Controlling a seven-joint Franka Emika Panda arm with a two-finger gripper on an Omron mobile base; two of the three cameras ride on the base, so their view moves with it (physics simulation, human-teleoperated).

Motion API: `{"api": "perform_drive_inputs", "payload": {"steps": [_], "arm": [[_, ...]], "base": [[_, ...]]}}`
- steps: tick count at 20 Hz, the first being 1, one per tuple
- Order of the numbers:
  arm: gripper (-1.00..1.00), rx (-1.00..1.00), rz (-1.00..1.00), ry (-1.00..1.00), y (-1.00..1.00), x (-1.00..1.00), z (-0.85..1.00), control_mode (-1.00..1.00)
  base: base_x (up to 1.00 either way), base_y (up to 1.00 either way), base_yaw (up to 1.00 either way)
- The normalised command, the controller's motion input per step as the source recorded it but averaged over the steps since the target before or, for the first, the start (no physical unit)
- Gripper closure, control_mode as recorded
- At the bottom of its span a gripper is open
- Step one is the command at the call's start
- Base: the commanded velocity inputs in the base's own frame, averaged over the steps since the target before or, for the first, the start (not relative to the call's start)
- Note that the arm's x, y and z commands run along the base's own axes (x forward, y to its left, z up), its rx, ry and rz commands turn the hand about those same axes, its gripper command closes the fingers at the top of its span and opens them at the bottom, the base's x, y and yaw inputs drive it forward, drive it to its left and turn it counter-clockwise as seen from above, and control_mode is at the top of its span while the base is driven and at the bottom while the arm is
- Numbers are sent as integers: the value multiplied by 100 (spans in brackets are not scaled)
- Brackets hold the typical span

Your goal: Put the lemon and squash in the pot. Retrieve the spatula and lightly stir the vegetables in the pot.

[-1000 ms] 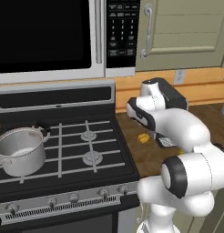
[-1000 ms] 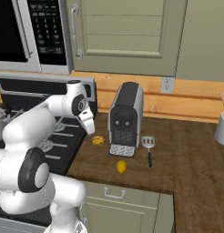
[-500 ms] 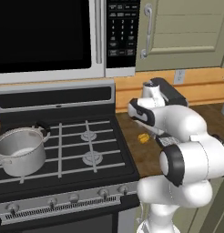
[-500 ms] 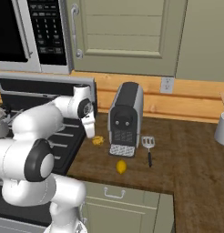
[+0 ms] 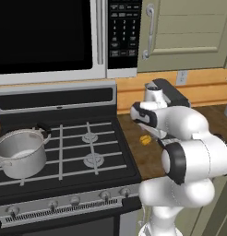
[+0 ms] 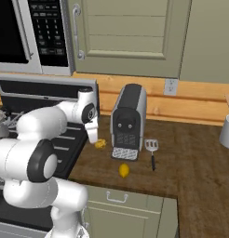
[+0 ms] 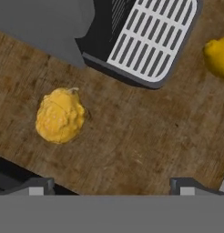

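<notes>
There was one round, shiny steel pot [image 5: 19, 151] with a black side handle, standing at the front left corner of the black gas stove [image 5: 101, 173]. Two small yellow vegetables lay on the brown wooden counter [image 6: 195, 167]: one lumpy yellow-orange squash [image 6: 101, 144] near the counter's left edge and one smooth yellow lemon [image 6: 124, 170] near its front edge. One slim spatula [image 6: 151, 149] with a flat grey head and a dark handle lay there, and one black and silver coffee machine [image 6: 128, 121] stood beside it. One grey utensil cup [image 6: 226, 131] stood at the right edge. One microwave [image 5: 55, 39] hung above.
</notes>
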Motion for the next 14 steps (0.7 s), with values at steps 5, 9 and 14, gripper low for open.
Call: {"api": "perform_drive_inputs", "payload": {"steps": [5,9,14], "arm": [[-100,1,0,0,-1,20,-27,-100],[-100,0,0,0,-2,19,-26,-100],[-100,1,0,0,0,17,-15,-100]], "base": [[0,0,0],[0,0,0],[0,0,0]]}}
